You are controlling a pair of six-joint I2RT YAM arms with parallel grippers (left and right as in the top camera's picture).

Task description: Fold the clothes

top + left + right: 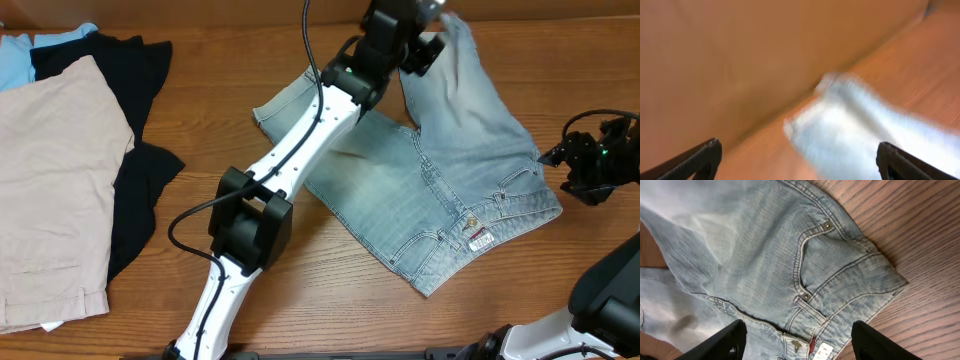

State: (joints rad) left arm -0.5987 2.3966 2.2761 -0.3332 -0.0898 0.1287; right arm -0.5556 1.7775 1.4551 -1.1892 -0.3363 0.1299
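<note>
One pair of faded denim shorts [440, 200] lies rumpled on grained wood [330, 290]

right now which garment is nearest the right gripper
The denim shorts, faded blue, with their waistband just beside the right gripper. The beige shorts and the black garment lie far off at the other side.

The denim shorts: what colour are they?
Faded light blue shorts, clearest in the right wrist view.

Shorts [765, 265]: faded denim cloth, metal rivets [828, 225]; table [920, 230]: grained matt wood.
</note>
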